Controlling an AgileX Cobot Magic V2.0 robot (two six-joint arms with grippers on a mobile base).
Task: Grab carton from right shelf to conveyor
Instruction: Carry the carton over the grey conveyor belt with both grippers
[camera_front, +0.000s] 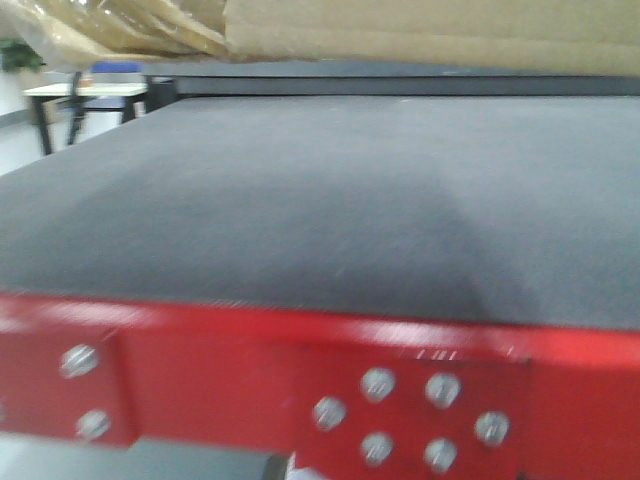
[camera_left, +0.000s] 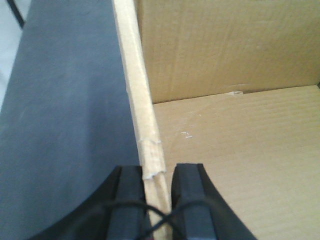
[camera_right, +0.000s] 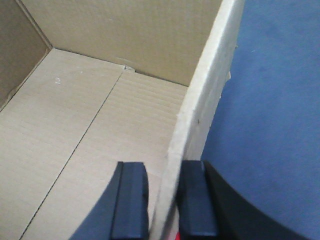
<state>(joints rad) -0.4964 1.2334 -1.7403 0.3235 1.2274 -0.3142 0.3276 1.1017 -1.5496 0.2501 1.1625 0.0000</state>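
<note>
A: Front view — carton (camera_front: 430, 35) along the top edge, over the conveyor (camera_front: 320, 200); contact unclear.
B: Left wrist, lower centre: left gripper (camera_left: 159, 174) pinches one thin carton wall. Right wrist: right gripper (camera_right: 161, 171) likewise.
A: Risk — a wall may buckle or slip, tipping the carton.

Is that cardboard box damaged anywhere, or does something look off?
Only slightly. The carton has a ragged, torn nick on the top edge of one wall, just ahead of the left gripper, which pinches that wall. What shows of its inside is bare, with nothing spilled.
</note>
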